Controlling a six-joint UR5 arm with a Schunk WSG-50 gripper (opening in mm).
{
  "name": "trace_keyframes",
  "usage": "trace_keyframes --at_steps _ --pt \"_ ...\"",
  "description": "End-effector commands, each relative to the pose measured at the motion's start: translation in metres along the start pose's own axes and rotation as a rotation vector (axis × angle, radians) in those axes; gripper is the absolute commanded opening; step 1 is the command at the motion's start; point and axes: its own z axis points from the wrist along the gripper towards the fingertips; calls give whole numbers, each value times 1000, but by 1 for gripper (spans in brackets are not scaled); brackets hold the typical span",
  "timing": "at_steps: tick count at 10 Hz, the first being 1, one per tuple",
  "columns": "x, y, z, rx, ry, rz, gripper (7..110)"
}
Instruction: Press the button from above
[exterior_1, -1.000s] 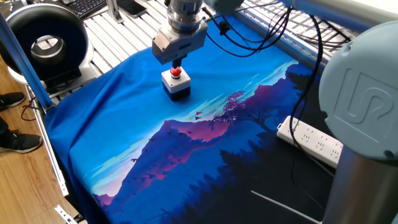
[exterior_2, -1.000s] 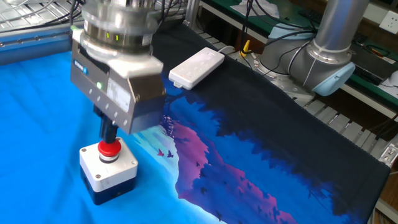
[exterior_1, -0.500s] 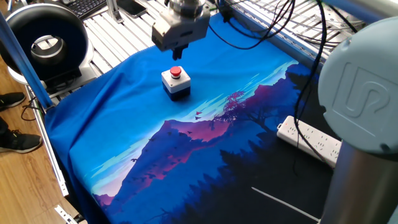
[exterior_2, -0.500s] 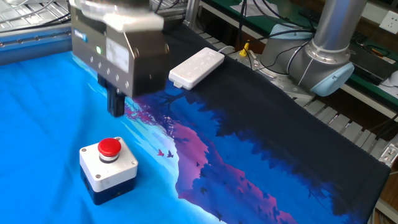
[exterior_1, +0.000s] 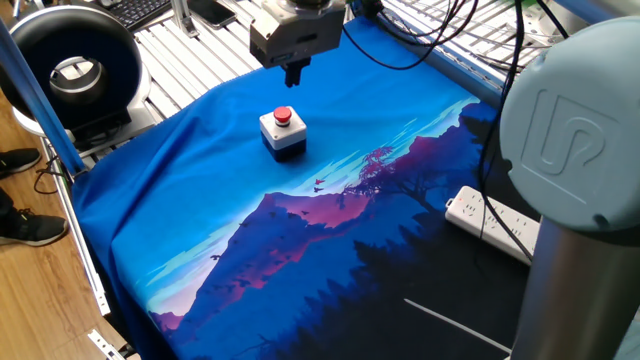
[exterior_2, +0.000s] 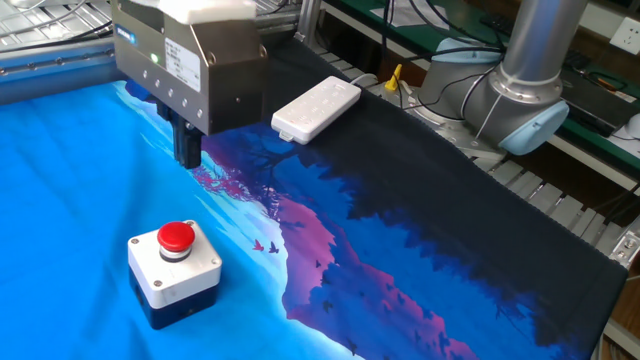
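**Gripper lifted clear of the button**

Your gripper (exterior_2: 187, 158) has risen off the button (exterior_2: 176, 236) it touched a second ago, so the press looks done. The fingers are closed. The arm hangs vertical, well above the button, which sits on the blue cloth (exterior_1: 180, 200).

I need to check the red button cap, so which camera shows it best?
The other fixed view: the button is near and large there, its red cap and white box plain, the gripper above it. One fixed view shows the button small and far.
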Motion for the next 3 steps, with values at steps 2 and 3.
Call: trace_keyframes --at_steps 2,3 --pt "1 -1 -2 2 6 4 7" --pt "1 -1 -2 3 6 -2 7"
